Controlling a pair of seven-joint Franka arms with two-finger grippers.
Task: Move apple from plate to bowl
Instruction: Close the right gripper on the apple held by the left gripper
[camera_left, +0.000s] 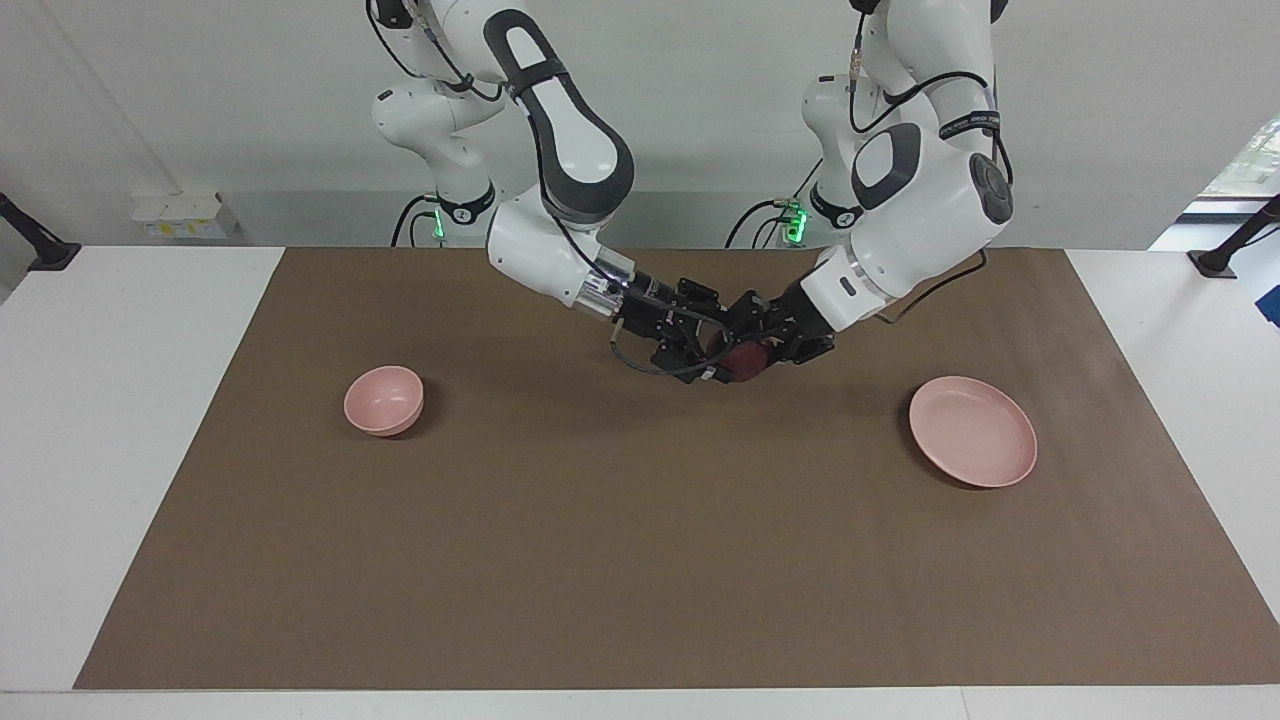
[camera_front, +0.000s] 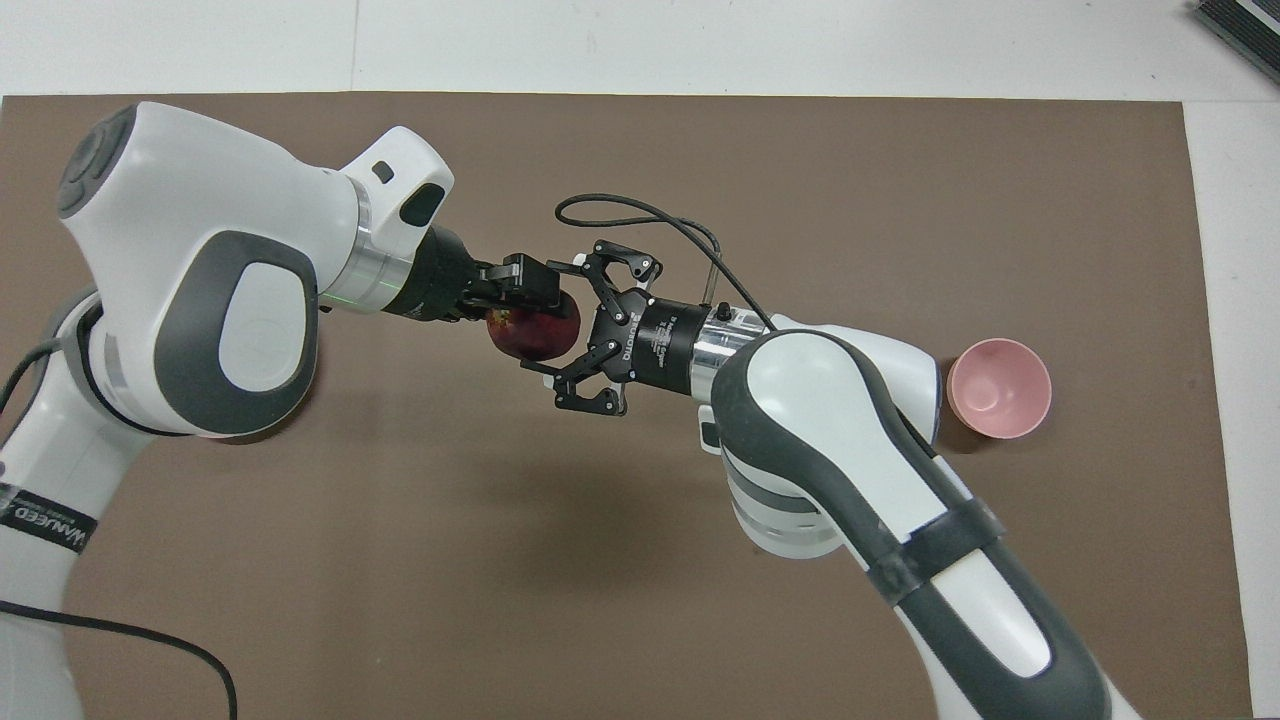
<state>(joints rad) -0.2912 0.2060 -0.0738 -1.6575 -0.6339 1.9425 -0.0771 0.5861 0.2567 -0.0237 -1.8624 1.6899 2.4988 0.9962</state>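
The dark red apple (camera_left: 747, 364) (camera_front: 536, 333) hangs in the air over the middle of the brown mat, between the two grippers. My left gripper (camera_left: 752, 345) (camera_front: 527, 308) is shut on it. My right gripper (camera_left: 708, 352) (camera_front: 572, 335) faces it from the bowl's side, with its jaws spread wide right beside the apple and not closed on it. The wide pale pink plate (camera_left: 973, 431) lies empty toward the left arm's end; the left arm hides it in the overhead view. The small deep pink bowl (camera_left: 384, 400) (camera_front: 999, 388) stands empty toward the right arm's end.
The brown mat (camera_left: 620, 560) covers most of the white table (camera_left: 120, 420). A black cable (camera_front: 650, 215) loops off the right wrist.
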